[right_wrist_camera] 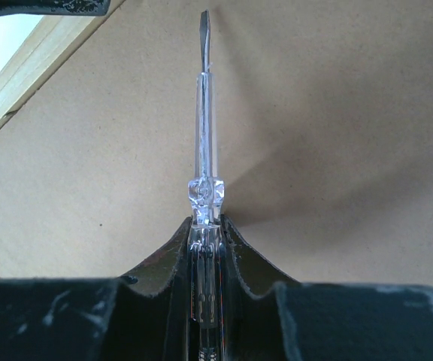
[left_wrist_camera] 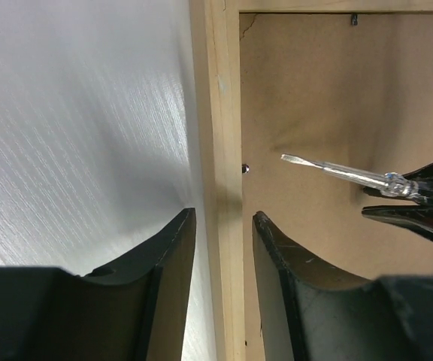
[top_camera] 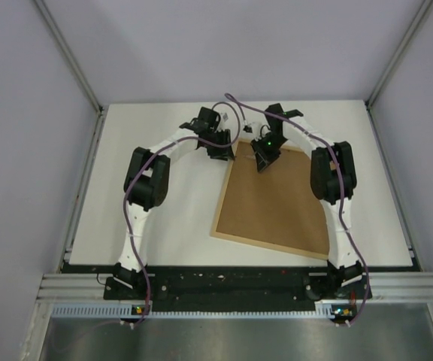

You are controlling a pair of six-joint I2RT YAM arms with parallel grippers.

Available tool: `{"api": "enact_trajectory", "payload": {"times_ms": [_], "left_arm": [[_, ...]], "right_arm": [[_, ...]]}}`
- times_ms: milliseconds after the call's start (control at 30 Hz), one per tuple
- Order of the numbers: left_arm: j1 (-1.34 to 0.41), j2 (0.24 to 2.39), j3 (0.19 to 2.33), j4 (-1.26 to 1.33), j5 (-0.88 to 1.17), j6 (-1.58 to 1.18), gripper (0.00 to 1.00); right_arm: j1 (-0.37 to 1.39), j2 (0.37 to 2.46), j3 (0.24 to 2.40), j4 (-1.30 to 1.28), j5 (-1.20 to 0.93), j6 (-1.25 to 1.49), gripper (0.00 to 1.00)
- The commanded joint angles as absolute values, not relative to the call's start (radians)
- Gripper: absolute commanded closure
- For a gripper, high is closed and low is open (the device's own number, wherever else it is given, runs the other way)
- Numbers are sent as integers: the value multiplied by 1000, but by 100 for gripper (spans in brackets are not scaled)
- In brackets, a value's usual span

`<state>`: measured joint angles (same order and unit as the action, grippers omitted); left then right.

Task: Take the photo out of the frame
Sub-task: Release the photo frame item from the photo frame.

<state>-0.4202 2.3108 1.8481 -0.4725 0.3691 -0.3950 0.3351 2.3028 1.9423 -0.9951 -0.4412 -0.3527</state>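
Observation:
The frame (top_camera: 273, 207) lies face down on the white table, its brown fibreboard back (left_wrist_camera: 314, 90) upward. The photo is hidden beneath that back. My left gripper (top_camera: 220, 150) is at the frame's far left corner; its fingers stand open astride the light-wood rail (left_wrist_camera: 220, 113), one over the table and one over the board, with my left gripper (left_wrist_camera: 222, 218) not gripping anything. My right gripper (right_wrist_camera: 204, 222) is shut on a clear-handled flat screwdriver (right_wrist_camera: 204, 113). The screwdriver (left_wrist_camera: 337, 171) hovers low over the board, its tip pointing towards the rail.
A small metal tab (left_wrist_camera: 245, 168) sits at the rail's inner edge, just short of the screwdriver tip, and another tab (left_wrist_camera: 354, 20) sits by the far rail. Grey walls close in the table (top_camera: 164, 226) on three sides. My right gripper (top_camera: 264, 162) is close to the left one.

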Motion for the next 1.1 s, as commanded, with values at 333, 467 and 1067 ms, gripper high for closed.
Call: {"api": "enact_trajectory", "payload": {"times_ms": [333, 467, 1067], "left_arm": [[-407, 2329, 1888, -451, 428, -420, 71], [-407, 2329, 1887, -451, 437, -423, 73], [-407, 2329, 1881, -453, 468, -426, 77]], "right_arm": [[393, 2352, 2003, -1026, -442, -380, 100], [394, 2362, 2008, -1022, -422, -373, 100], [399, 2408, 2043, -985, -384, -322, 100]]}}
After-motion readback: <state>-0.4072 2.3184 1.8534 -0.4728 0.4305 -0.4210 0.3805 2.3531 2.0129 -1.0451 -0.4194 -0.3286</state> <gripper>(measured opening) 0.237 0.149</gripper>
